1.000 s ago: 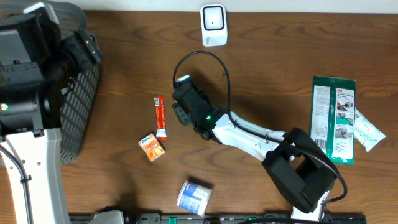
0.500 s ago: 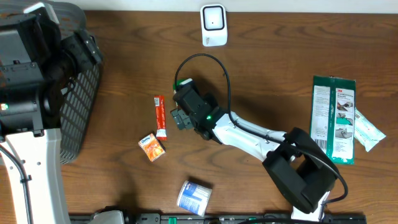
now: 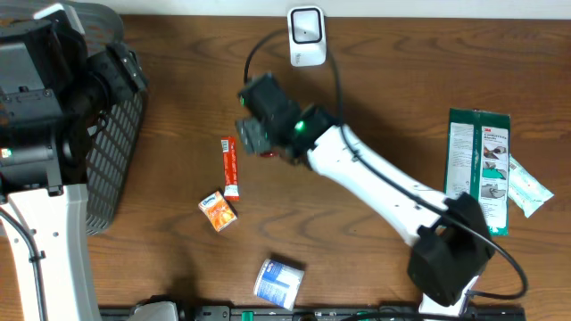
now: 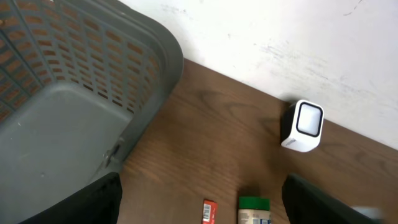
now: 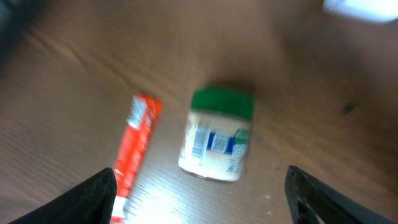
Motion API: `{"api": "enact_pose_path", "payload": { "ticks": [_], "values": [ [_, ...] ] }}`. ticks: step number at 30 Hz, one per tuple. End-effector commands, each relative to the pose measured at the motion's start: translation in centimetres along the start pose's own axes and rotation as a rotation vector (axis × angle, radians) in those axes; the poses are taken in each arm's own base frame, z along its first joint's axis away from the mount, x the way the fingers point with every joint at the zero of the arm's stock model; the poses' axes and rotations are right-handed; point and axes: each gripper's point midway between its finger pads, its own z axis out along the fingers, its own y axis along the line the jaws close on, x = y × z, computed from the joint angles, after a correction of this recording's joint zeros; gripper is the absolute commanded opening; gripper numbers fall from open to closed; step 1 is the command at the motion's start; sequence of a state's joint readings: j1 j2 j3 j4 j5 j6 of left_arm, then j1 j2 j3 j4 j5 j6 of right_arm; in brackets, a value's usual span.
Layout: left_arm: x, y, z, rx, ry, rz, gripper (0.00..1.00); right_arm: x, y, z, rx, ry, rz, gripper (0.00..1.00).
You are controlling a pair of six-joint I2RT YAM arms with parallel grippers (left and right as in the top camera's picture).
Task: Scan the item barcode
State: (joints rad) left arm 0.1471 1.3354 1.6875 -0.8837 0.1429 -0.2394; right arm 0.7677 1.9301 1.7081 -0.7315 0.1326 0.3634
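The jar [image 5: 216, 137] with a green lid lay on its side on the table [image 5: 323, 93], just beside a red packet [image 5: 134, 149]. Above it the right gripper [image 3: 254, 138] had its 2 fingers wide apart, holding nothing. The left gripper [image 4: 202, 180] was also spread and empty, beside the basket [image 4: 81, 93].

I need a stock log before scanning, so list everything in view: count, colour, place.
scanner: 1, white, table's far edge, centre
basket: 1, grey, left side
stick: 1, red, left of centre
jar: 1, white, green lid, lying beside stick
box: 1, orange, just in front of stick
pouch: 1, blue-white, near edge
pack: 1, green, right side
sachet: 1, white, against pack
table: 1, brown wood
left gripper: open, by basket
right gripper: open, over jar
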Motion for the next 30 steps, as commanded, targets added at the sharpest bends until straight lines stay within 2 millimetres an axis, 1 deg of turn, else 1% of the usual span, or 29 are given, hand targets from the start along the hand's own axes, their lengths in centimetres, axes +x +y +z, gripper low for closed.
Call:
{"api": "enact_pose_path", "payload": {
  "ticks": [1,4,7,10,12,13,17,21,23,25,26,27,28,30],
  "values": [
    [-0.1,0.2,0.2,-0.008,0.0,-0.004,0.83,-3.1,-0.7,-2.1,-0.035,-0.034,0.094,0.81],
    [-0.1,0.2,0.2,-0.008,0.0,-0.004,0.83,-3.1,-1.4,-0.6,-0.063,0.028,0.135,0.81],
    [-0.1,0.2,0.2,-0.008,0.0,-0.004,0.83,-2.2,-1.4,2.2,-0.116,0.107,0.16,0.83],
    [-0.1,0.2,0.2,-0.008,0.0,-0.004,0.83,-0.9,-1.8,5.3,-0.091,0.151,0.164,0.86],
    [-0.1,0.2,0.2,-0.008,0.0,-0.004,0.83,0.0,-1.4,7.4,-0.086,0.167,0.146,0.92],
    [-0.1,0.2,0.2,-0.008,0.0,-0.005,0.83,0.3,-1.4,7.9,-0.077,0.169,0.143,0.92],
    [-0.1,0.2,0.2,-0.008,0.0,-0.004,0.83,1.7,-2.3,11.1,0.013,0.179,0.13,0.93],
    [-0.1,0.2,0.2,-0.008,0.0,-0.004,0.83,2.8,-2.5,13.6,0.022,0.192,0.127,0.92],
    [-0.1,0.2,0.2,-0.008,0.0,-0.004,0.83,3.3,-2.5,14.3,0.026,0.202,0.127,0.83],
    [-0.1,0.2,0.2,-0.008,0.0,-0.004,0.83,3.4,-2.6,14.4,0.027,0.202,0.127,0.7],
    [-0.1,0.2,0.2,-0.008,0.0,-0.004,0.83,3.1,-2.5,14.2,0.024,0.193,0.128,0.61],
    [-0.1,0.2,0.2,-0.008,0.0,-0.004,0.83,2.7,-2.4,13.9,0.02,0.183,0.128,0.56],
    [-0.1,0.2,0.2,-0.008,0.0,-0.004,0.83,2.4,-2.4,13.6,0.018,0.176,0.13,0.52],
    [-0.1,0.2,0.2,-0.008,0.0,-0.004,0.83,1.5,-2.4,12.5,0.013,0.158,0.133,0.43]
  ]
}}
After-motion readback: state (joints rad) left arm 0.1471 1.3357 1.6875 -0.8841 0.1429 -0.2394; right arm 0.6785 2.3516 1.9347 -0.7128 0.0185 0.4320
